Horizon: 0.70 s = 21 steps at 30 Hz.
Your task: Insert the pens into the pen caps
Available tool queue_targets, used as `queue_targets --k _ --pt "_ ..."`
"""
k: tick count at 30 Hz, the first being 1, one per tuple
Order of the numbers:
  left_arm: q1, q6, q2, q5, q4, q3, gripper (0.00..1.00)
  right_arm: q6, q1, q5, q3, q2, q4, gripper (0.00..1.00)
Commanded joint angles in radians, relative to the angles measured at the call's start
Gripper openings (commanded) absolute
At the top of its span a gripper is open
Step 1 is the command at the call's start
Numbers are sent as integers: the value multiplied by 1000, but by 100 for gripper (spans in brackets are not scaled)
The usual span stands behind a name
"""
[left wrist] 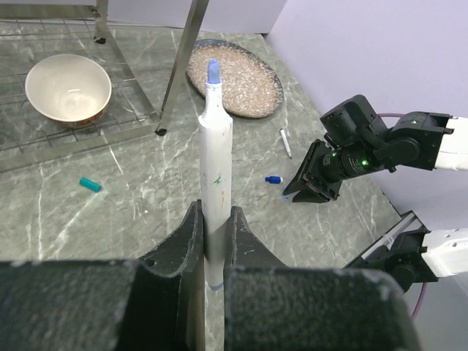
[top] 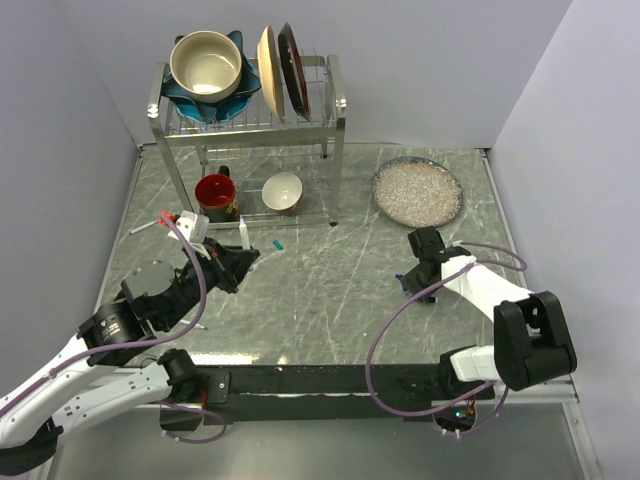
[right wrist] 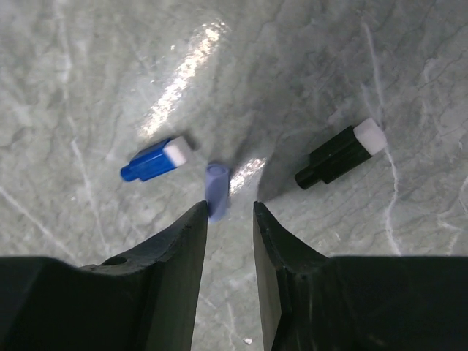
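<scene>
Lying before right fingers [right wrist: 174,272], blue cap [right wrist: 156,161], black cap [right wrist: 340,155]

Plain walls [top: 90,100] are boxing in a lab bench [top: 330,300], a crockery-laden dish rack [top: 250,115] standing beyond the left gripper [top: 248,259]

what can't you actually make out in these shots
Left wrist: the blue-tipped pen's lower end, hidden between the left tool's fingers.
Right wrist: the pale blue cap's near end, behind a right tool finger; contact unclear.
Left wrist: the loose pen's tip colour, too small.
</scene>
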Motion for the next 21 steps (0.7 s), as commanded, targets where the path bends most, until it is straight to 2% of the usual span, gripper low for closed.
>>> queue_targets --k 1,21 --pt "0 14 -8 -26 2 -4 1 33 -8 60 29 38 2 38" --pt "-1 16 -6 -26 8 -7 1 -28 -24 116 65 167 10 31"
